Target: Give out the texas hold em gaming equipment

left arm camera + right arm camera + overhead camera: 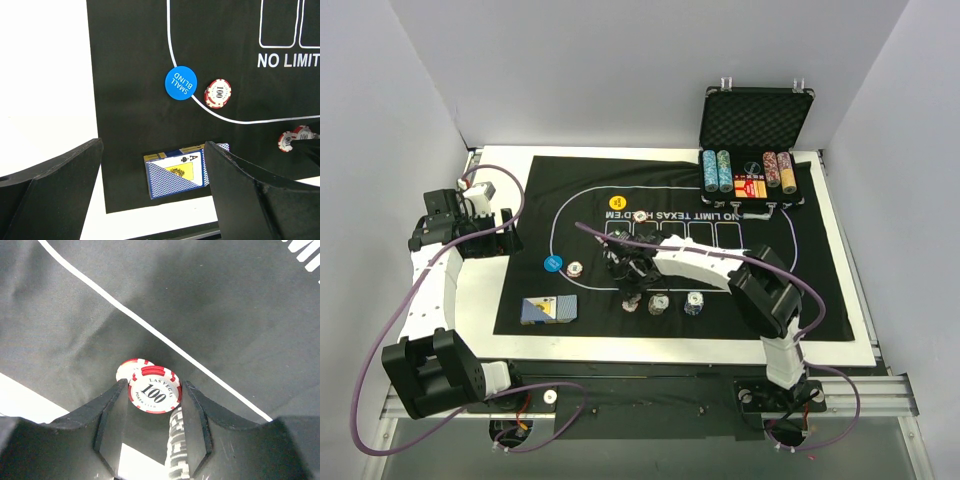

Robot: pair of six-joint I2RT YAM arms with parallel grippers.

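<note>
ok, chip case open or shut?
Open: the case lid stands up at the far edge, foam lining exposed, chip stacks visible in the tray.

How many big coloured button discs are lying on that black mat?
2. The yellow disc lies toward the mat's far side; the blue disc lies left, beside a red-striped chip. Others may be hidden.

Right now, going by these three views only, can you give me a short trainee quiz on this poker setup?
1. True or false: the left claw is shut.
2. What words are printed on the blue disc?
3. What sits between the fingers of the right claw? A) a yellow disc B) a red-and-white 100 chip C) a card deck

Key: 1 false, it is wide open and empty. 2 SMALL BLIND. 3 B.
</note>
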